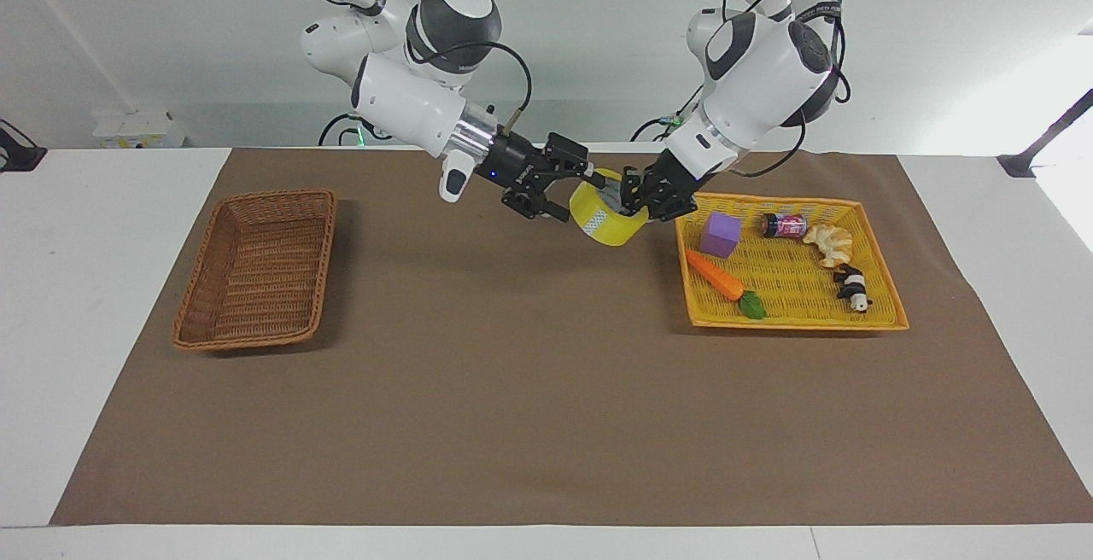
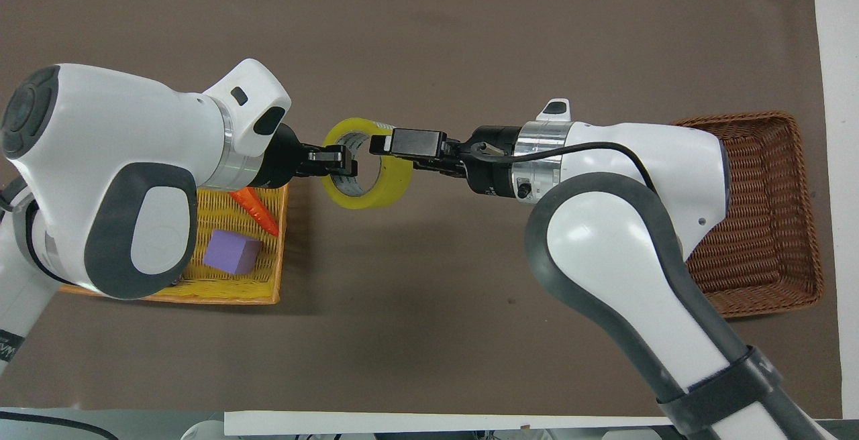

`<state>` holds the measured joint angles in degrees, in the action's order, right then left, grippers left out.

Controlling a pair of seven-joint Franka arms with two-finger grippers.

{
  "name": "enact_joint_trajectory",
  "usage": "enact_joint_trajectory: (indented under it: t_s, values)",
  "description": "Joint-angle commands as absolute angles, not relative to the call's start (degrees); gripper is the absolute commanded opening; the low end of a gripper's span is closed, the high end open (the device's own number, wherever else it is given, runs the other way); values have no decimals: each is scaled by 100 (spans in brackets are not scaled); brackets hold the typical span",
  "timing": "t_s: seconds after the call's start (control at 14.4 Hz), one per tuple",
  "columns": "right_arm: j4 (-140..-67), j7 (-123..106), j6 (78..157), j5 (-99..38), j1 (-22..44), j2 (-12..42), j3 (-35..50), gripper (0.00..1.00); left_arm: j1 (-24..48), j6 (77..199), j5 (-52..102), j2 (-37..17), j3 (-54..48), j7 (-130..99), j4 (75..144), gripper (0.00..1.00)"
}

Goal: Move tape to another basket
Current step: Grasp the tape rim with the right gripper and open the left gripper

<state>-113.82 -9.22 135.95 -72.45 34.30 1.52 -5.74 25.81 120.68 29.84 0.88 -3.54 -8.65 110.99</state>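
Note:
The yellow tape hangs in the air over the mat, between the two baskets and close to the yellow tray. My left gripper is shut on the tape's rim on the tray side; it also shows in the overhead view. My right gripper is open, with its fingers on either side of the tape's other rim. In the overhead view the right gripper overlaps the tape. The brown wicker basket sits empty at the right arm's end of the table, and it also shows in the overhead view.
The yellow-orange tray basket at the left arm's end holds a purple cube, a carrot, a small bottle, a croissant and a panda toy. A brown mat covers the table.

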Motion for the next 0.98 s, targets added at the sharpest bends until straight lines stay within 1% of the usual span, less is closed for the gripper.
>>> enact_joint_trajectory:
  t_s: [0.0, 0.21, 0.28, 0.42, 0.49, 0.56, 0.63, 0.7, 0.84, 0.91]
  values:
    - [-11294, -870, 13553, -7330, 3463, 211, -598, 92, 2672, 12023, 3023, 97, -272, -949, 11048, 2]
    - [-11311, -870, 13544, -7321, 3463, 193, -598, 82, 2681, 12023, 3015, 97, -272, -1046, 11048, 2]
    - [-11312, -879, 13544, -7321, 3463, 193, -598, 74, 2681, 12032, 3015, 97, -272, -1037, 11048, 2]
    - [-11312, -879, 13544, -7321, 3463, 193, -598, 52, 2681, 12032, 3015, 97, -264, -1037, 11048, 2]
    - [-11312, -879, 13535, -7313, 3472, 193, -589, 39, 2681, 12024, 3006, 105, -272, -1037, 11048, 2]
    - [-11312, -870, 13535, -7313, 3506, 193, -598, 23, 2681, 12032, 2997, 105, -272, -1046, 11057, 3]
    - [-11312, -870, 13535, -7313, 3524, 193, -598, 9, 2681, 12032, 2997, 97, -272, -1046, 11057, 2]
    - [-11312, -870, 13526, -7295, 3524, 185, -598, 0, 2681, 12032, 2997, 97, -272, -1046, 11057, 2]
    - [-11312, -879, 13439, -7251, 3516, 185, -598, 0, 2681, 12032, 2997, 97, -272, -1055, 11057, 3]
    - [-11312, -879, 13360, -7242, 3490, 176, -598, 0, 2681, 12024, 2997, 105, -272, -1116, 11057, 4]
